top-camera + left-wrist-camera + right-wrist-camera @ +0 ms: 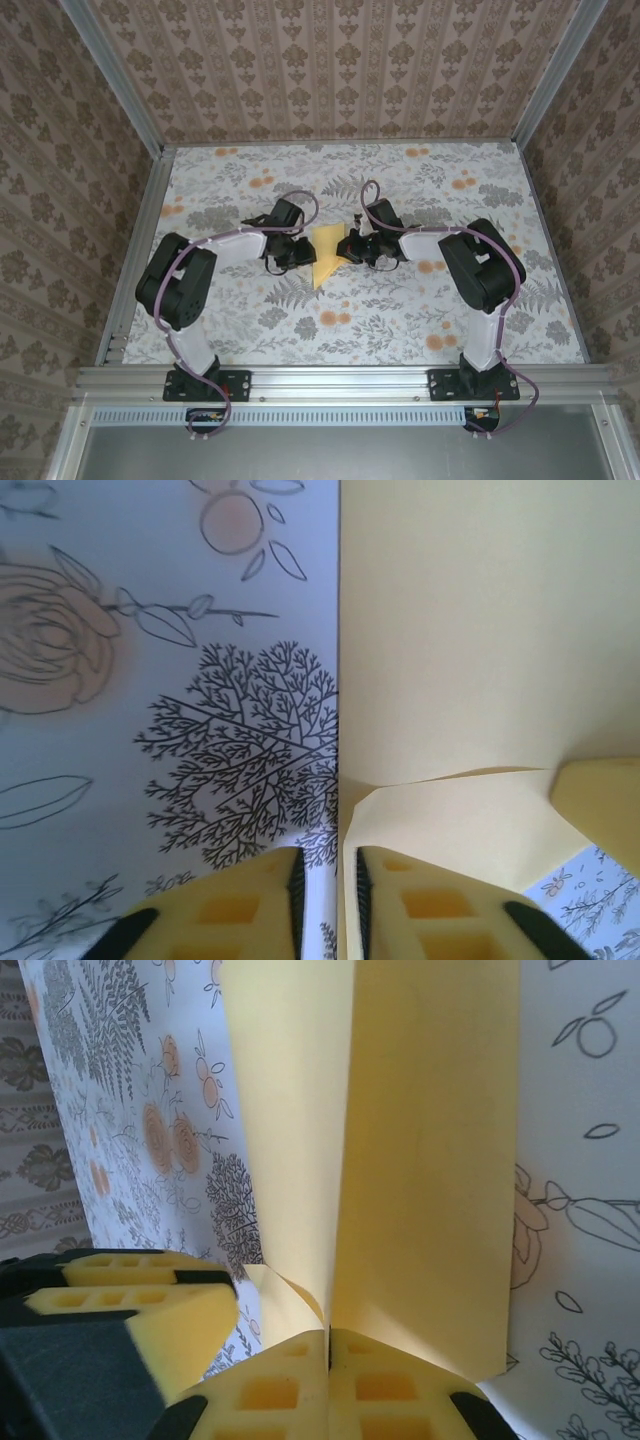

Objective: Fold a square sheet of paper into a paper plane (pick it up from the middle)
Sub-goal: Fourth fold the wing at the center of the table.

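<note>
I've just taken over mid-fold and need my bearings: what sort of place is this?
Probably a purpose-built robot test booth, not a home: a metal frame along the edges, wallpaper-patterned panels closing three sides, and a flowered cloth spread as the work surface.

Smooth, matt yellow sheet of paper [326, 260] on matt printed cloth [300, 322].
</note>
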Available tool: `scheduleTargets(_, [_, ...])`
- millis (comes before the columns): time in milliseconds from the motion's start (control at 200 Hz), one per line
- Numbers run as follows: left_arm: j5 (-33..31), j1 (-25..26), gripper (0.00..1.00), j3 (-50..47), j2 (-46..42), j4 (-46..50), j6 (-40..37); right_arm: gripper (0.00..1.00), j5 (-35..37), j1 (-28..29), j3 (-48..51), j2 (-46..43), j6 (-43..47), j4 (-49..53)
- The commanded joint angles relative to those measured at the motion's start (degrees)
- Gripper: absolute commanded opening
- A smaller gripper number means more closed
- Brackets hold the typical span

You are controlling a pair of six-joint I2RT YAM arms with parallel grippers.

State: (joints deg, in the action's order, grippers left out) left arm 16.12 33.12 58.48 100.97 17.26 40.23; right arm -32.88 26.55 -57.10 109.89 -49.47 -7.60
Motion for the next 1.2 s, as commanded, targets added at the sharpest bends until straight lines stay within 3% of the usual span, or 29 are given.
scheduleTargets(0, [-1.83, -1.10, 0.29, -0.42, -5.50, 1.99, -1.96, 0.02, 3.52, 0.37, 1.10, -4.45, -0.26, -1.21])
scheduleTargets(105, [-2.97, -2.12, 0.38, -1.10, -9.57, 2.54, -3.25, 0.02, 8.56, 0.49, 2.76, -9.75, -1.92, 0.42])
scheduleTargets(290, [-4.05, -4.05, 0.64, -3.55, -15.66, -0.01, -5.79, 0.02, 18.98, 2.28, 6.03, -17.24, -10.79, 3.87])
scheduleTargets(550, [-2.61, -4.16, 0.81, -7.58, -18.56, -7.56, -14.12, 0.01, 34.64, 7.37, 6.78, -20.07, -23.15, 9.91])
scheduleTargets(700, [-2.53, -3.42, 0.84, -11.31, -21.13, -13.80, -18.65, 0.01, 39.08, 9.87, 2.49, -18.13, -25.57, 12.84])
scheduleTargets(930, [-5.17, -3.09, 0.84, -16.65, -24.49, -21.20, -22.46, 0.01, 37.77, 10.11, -3.46, -13.64, -25.21, 13.85])
scheduleTargets(1195, [-4.88, 1.02, 0.84, -16.21, -20.85, -22.45, -30.40, 0.01, 37.52, 10.19, 0.05, -13.16, -30.26, 12.00])
